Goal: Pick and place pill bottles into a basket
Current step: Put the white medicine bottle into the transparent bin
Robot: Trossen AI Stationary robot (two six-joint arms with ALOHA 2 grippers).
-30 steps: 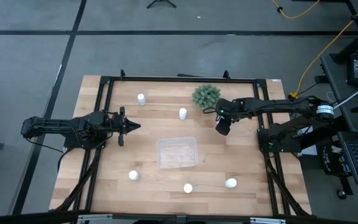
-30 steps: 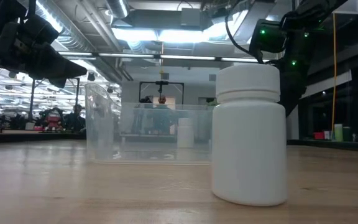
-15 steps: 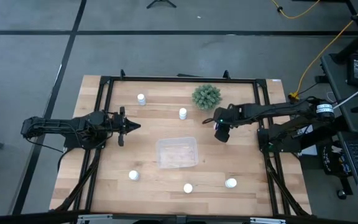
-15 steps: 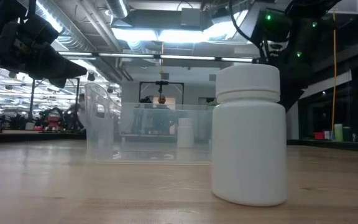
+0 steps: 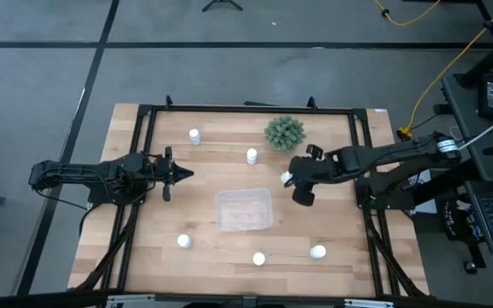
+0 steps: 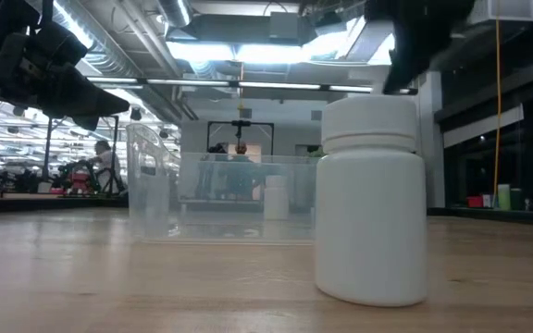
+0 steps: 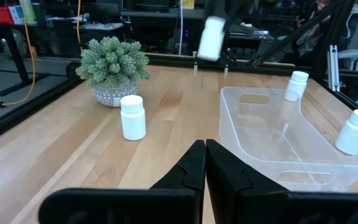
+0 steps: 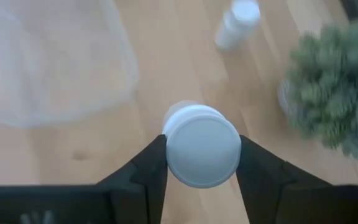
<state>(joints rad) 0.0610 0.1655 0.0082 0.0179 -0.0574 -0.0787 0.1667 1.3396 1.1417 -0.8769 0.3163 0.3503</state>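
Pill bottles white, caps white. Basket clear plastic. Plant green, spiky. Table light wood grain. Arms dark.

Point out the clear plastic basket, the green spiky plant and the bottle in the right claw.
Clear plastic rectangular basket (image 5: 268, 211): high view, right rim.
Green spiky plant (image 5: 283, 132): high view, middle of the foliage.
Small white cylindrical pill bottle in the right claw (image 8: 202, 144): right wrist view, centre of its cap.
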